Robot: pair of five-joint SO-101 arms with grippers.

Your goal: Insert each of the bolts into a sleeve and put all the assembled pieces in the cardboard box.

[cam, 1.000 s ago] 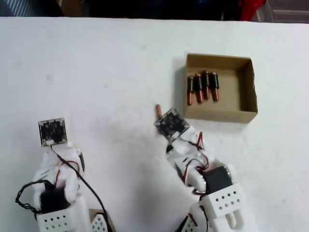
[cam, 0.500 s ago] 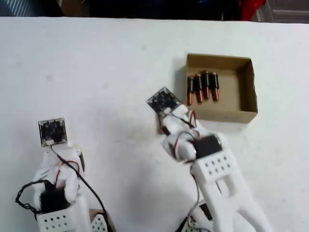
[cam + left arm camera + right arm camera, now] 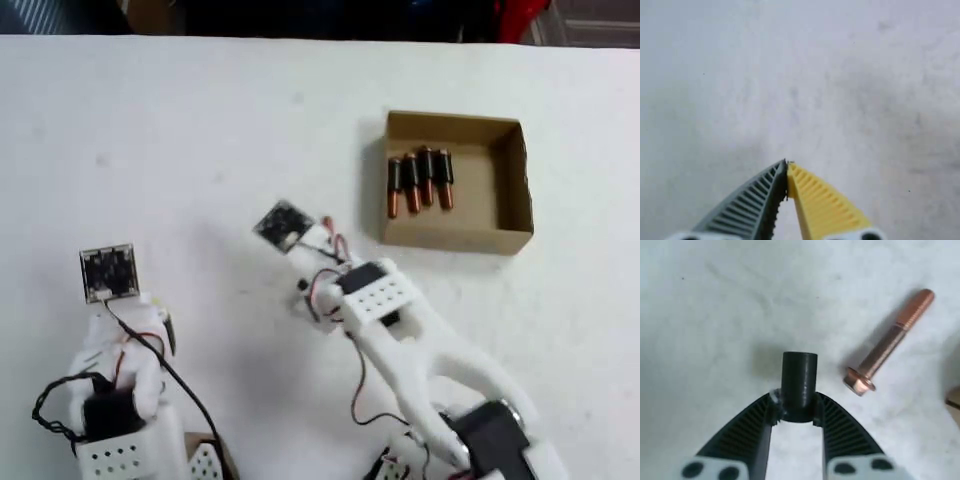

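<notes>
**A:** Entry one, right gripper (image 3: 796, 404)?

**B:** Clamped on the black sleeve (image 3: 799, 377), which it grips by one end only. The sleeve's free end points away from the wrist. In the high view that arm reaches into the centre of the frame.

**A:** Entry two, bolt (image 3: 888, 341)?

**B:** Copper, loose and flat on the table (image 3: 715, 300). It lies just beside the sleeve, not touching it and askew to it.

**A:** Entry three, left gripper (image 3: 786, 172)?

**B:** Pinched closed on nothing. Its arm is at the lower left of the high view, well apart from the bolt.

**A:** Entry four, cardboard box (image 3: 455, 238)?

**B:** Upper right of centre in the high view. Four assembled pieces (image 3: 419, 182) lie along its left side.

**A:** Hazards?

**B:** Two, both judgement:
- **Skidding bolt:** nothing holds the bolt and it is out of line with the sleeve, so a push would likely skid it away rather than seat it.
- **Shallow grip:** held by one end, the sleeve may pivot or slip on contact.
</notes>
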